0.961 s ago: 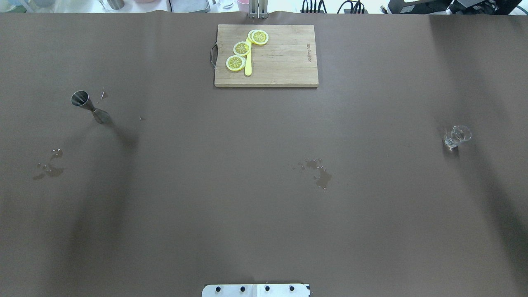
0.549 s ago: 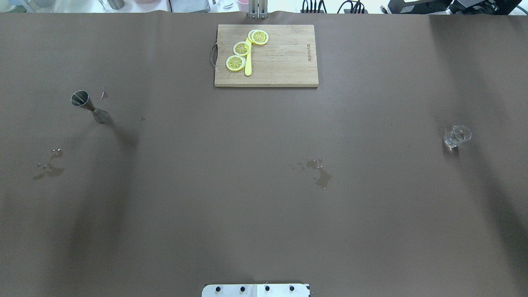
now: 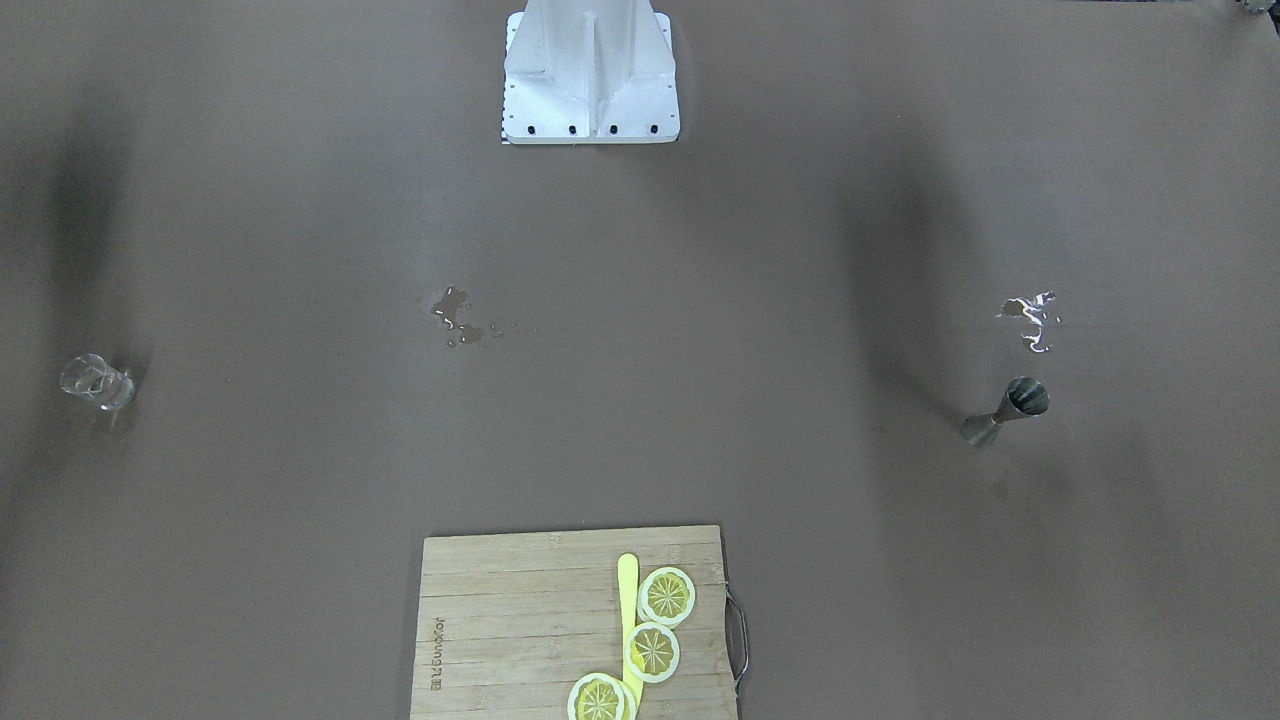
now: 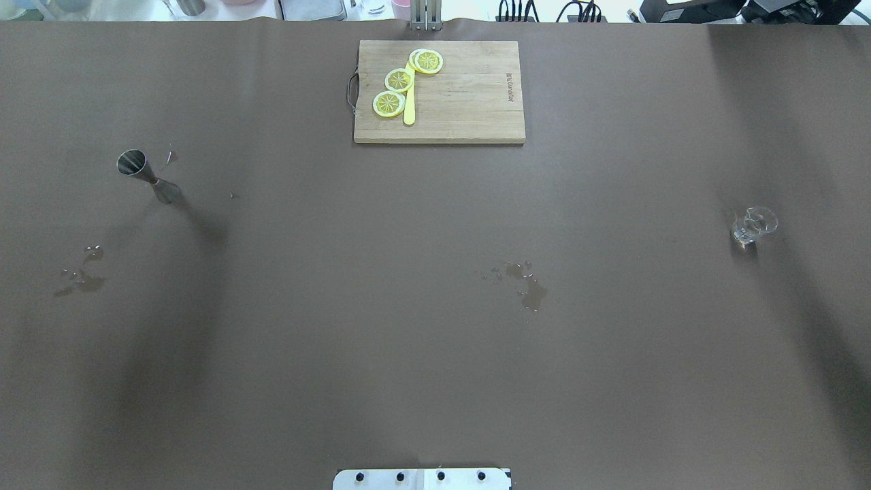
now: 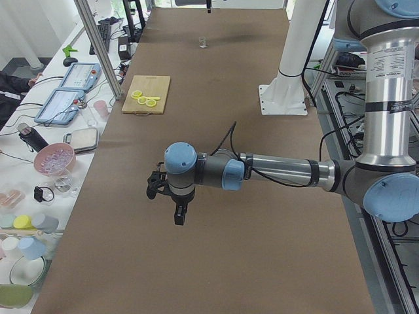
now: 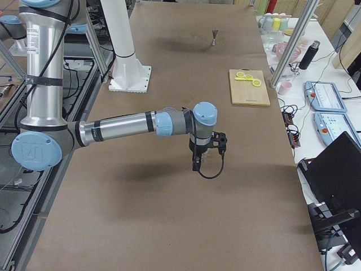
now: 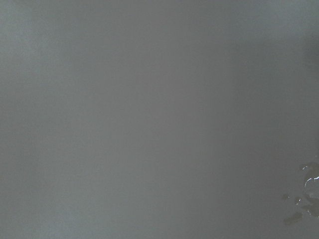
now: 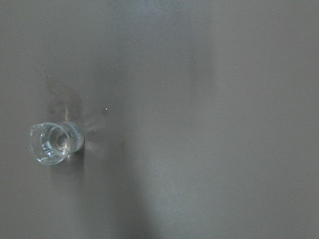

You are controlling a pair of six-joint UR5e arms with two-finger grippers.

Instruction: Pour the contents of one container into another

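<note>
We are finding only one piece of lettering on the table: a dark brand mark [image 3: 437,655] on the wooden cutting board [image 3: 520,600]. In the front-facing view it is running sideways in a single short line along the board's short edge on that view's left, toward the lower corner. We are seeing it as a row of small lowercase letters, but they are too small for us to read with any certainty. In the overhead view the same mark is showing as a thin dark line of characters, which we are likewise failing to make out.
</note>
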